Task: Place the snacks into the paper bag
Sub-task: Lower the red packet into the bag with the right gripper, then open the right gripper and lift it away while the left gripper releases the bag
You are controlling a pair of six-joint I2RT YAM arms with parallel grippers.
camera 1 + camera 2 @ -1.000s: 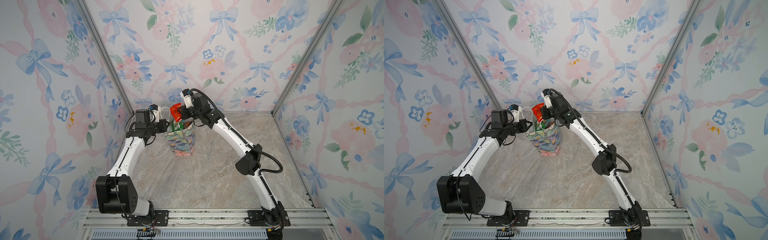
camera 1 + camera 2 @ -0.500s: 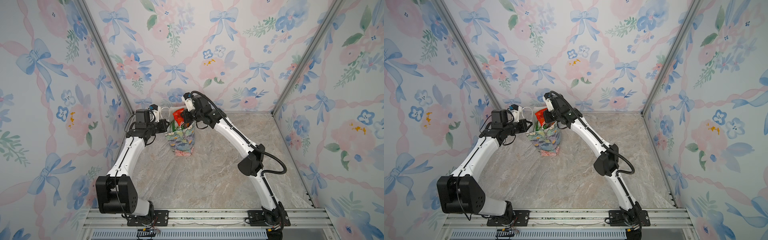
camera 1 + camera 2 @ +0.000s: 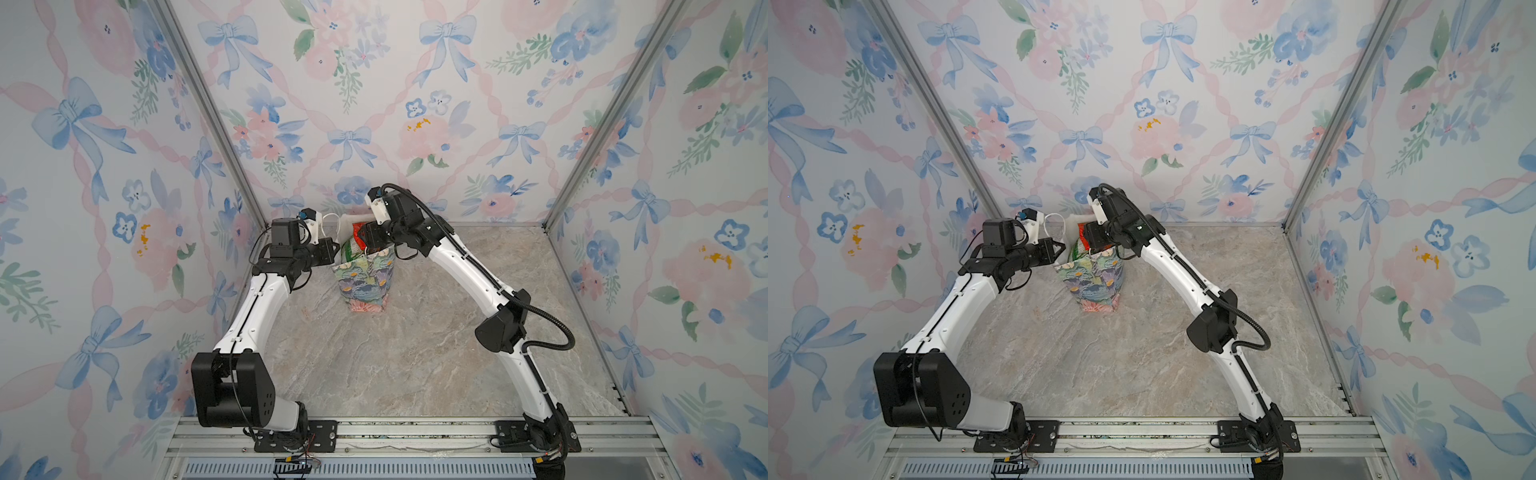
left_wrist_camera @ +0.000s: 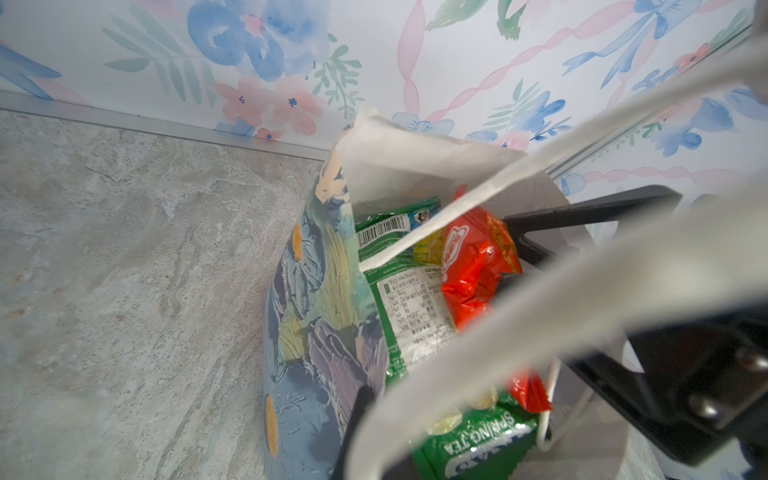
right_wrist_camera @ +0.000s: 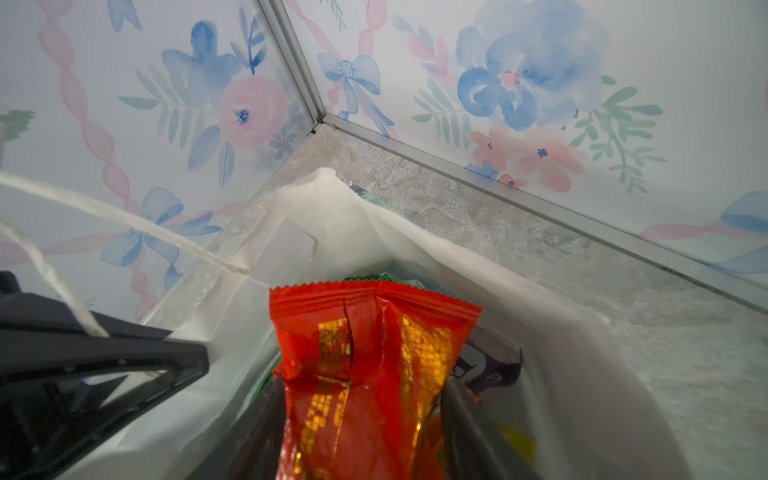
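Left pincer is closed on the left rim of the paper bag, by the cord handle, holding the mouth open. Bag stands upright at far left of the desk, stuffed.

Right pincer reaches into the mouth from the right, jaws apart either side of a red pouch. This is the drop-off step, probably the last snack.

Next: pull the right arm up and out without snagging pouch or cord, and only then release the left.

- **Top views:** no loose pouches on the desk; bag contents mostly hidden.
- **Left wrist view:** green pouches packed beside the red one.
- **Right wrist view:** shows the jaw gap.
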